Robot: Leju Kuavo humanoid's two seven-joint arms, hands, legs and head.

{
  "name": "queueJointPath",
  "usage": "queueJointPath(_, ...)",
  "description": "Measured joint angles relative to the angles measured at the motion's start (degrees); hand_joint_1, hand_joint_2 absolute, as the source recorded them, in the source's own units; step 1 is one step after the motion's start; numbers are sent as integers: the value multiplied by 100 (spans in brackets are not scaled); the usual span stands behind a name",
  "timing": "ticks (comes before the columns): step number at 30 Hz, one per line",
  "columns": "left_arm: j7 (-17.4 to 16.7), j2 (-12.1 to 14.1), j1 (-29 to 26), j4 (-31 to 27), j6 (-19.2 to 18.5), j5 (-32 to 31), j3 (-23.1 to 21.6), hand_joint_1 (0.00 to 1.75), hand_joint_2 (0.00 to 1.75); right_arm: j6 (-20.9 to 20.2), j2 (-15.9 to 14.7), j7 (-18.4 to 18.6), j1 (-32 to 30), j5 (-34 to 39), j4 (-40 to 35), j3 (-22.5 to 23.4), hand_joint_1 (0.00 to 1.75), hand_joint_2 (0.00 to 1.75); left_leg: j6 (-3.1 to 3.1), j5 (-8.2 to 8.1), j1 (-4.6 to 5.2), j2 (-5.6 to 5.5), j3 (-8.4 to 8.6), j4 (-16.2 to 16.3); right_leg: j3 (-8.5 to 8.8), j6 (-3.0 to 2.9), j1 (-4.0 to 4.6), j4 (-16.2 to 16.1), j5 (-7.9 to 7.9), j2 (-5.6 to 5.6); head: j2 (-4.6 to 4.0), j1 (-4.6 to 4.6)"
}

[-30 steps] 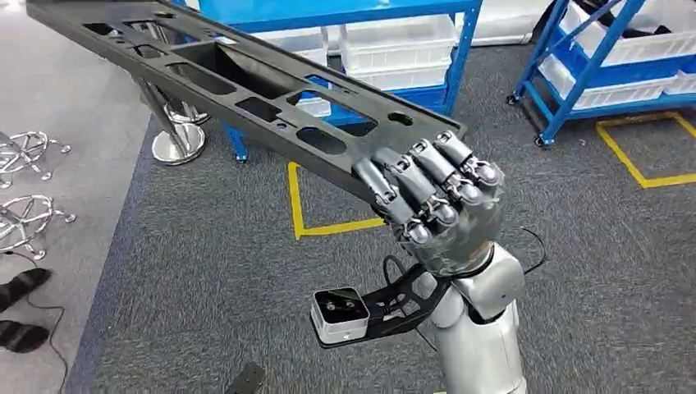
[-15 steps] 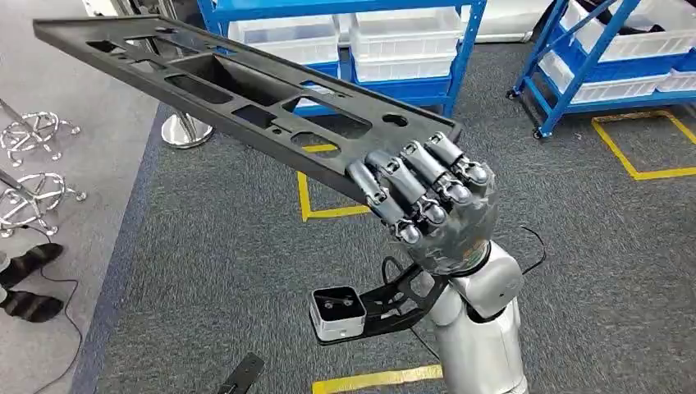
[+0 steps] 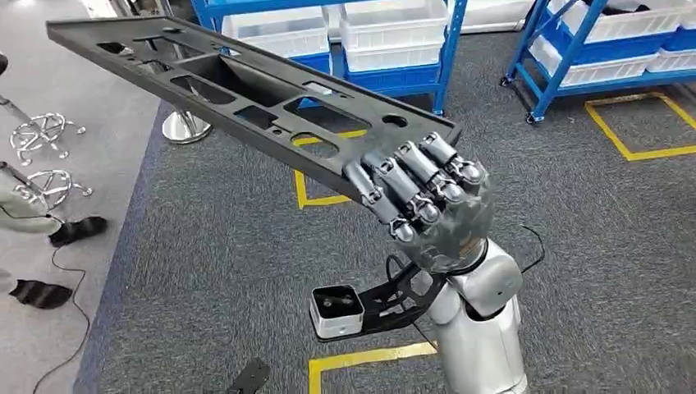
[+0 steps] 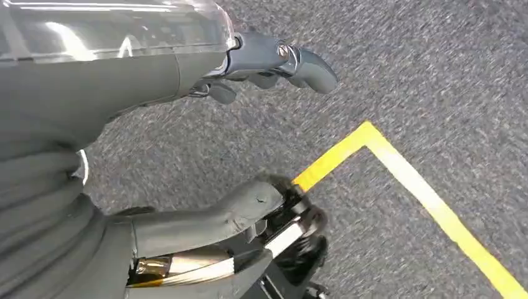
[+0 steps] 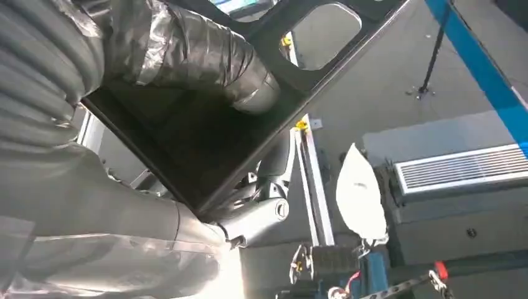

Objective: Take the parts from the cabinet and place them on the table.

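A long black plastic frame part with several cut-outs stretches from the upper left of the head view down to my right hand. That hand grips its near end, fingers curled over the top face, and holds it level above the carpet. In the right wrist view the part's dark underside lies across the palm with the taped thumb pressed under it. My left hand hangs over the carpet holding nothing, its fingers and thumb apart.
Blue shelving racks with white bins stand ahead, another rack at the right. Yellow floor tape marks squares on the grey carpet. Chrome stand bases and chair bases are at the left, beside a person's dark shoes and a cable.
The whole picture has shifted, so the camera has moved; the racks sit further left and higher. My right hand still holds the black part. The person's shoes at the left have stepped.
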State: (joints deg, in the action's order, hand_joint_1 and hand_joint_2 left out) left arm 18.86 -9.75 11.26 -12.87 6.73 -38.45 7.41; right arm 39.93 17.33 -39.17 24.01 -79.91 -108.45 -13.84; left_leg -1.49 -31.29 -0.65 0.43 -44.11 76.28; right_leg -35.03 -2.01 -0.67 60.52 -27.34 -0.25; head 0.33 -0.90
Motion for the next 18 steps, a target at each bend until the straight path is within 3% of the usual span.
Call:
queueJointPath(1, 20, 0, 1, 0, -7, -2, 0, 0, 175, 0, -7, 7, -2, -20, 9, -9, 175, 175, 13, 172, 1, -2, 132, -84, -59, 6, 5, 1, 47, 1, 0, 0)
queueJointPath(3, 28, 0, 13, 0, -15, -11, 0, 0, 175, 0, -24, 61, 1, -63, 20, -37, 175, 175, 87, 479, 10, -9, 744, -900, -140, 19, 14, 1, 126, 12, 0, 0)
queueJointPath(4, 28, 0, 29, 0, -15, -17, 0, 0, 175, 0, -26, 87, 3, -66, 22, -53, 175, 175, 141, 469, 32, -17, 1115, -1431, -148, 28, 10, 1, 156, 10, 0, 0)
queueJointPath(5, 30, 0, 45, -2, -15, -30, 0, 0, 175, 0, -41, 113, 7, -70, 22, -74, 175, 175, 179, 318, 60, -18, 1303, -1736, -175, 65, 16, -9, 182, 6, 0, 2)
queueJointPath(6, 39, 0, 66, 0, -17, -55, 0, 0, 175, 0, -55, 155, 8, -90, 30, -100, 175, 175, 183, 316, 89, -22, 1328, -1818, -176, 105, -7, -26, 220, -3, 0, 0)
queueJointPath(8, 46, -11, 64, 0, -50, -77, 0, 0, 175, 0, -107, 269, 8, -133, 44, -166, 175, 175, 262, 360, 133, -23, 1298, -1854, -166, 175, -34, -78, 286, -5, 0, -2)
queueJointPath(9, 42, -11, 60, 0, -57, -89, 0, 0, 175, 0, -140, 325, 2, -151, 44, -190, 175, 175, 332, 442, 121, -19, 1344, -1973, -156, 212, -32, -104, 305, -2, 0, 0)
queueJointPath(10, 37, -28, 61, 0, -59, -116, 0, 0, 175, 0, -197, 374, -2, -160, 46, -201, 175, 175, 347, 529, 85, 12, 1385, -2072, -181, 212, -27, -29, 233, 2, 0, 2)
queueJointPath(11, 24, -33, 72, 0, -61, -122, 0, 0, 175, 0, -253, 422, 11, -157, 46, -229, 175, 175, 387, 556, 88, 13, 1360, -2100, -275, 214, -21, 177, 19, 12, 0, 4)
queueJointPath(12, 13, -37, 77, 0, -61, -135, 0, 0, 175, 2, -301, 465, 4, -144, 46, -245, 175, 175, 429, 585, 88, 16, 1322, -2089, -449, 224, -23, 578, -246, 22, 0, 2)
queueJointPath(14, 13, -46, 67, 0, -74, -175, 0, 0, 175, 0, -385, 533, -40, -142, 46, -269, 175, 175, 429, 599, 97, 26, 1255, -2056, -779, 260, -24, 1392, -603, 27, 0, 2)
queueJointPath(15, 13, -46, 68, 0, -74, -179, 0, 0, 175, 0, -424, 551, -57, -142, 46, -271, 175, 175, 423, 602, 95, 31, 1214, -2017, -815, 279, -28, 1528, -595, 24, 0, 2)
queueJointPath(16, 13, -46, 72, 0, -74, -179, 0, 0, 175, 0, -463, 555, -67, -138, 46, -275, 175, 175, 418, 601, 88, 42, 1175, -1964, -714, 297, -43, 1385, -463, 20, 0, 2)
queueJointPath(18, 13, -48, 76, 0, -74, -188, 0, 0, 175, 2, -500, 555, -68, -133, 37, -280, 175, 175, 374, 554, 65, 92, 1102, -1839, -265, 324, -74, 623, -65, -39, 0, 2)
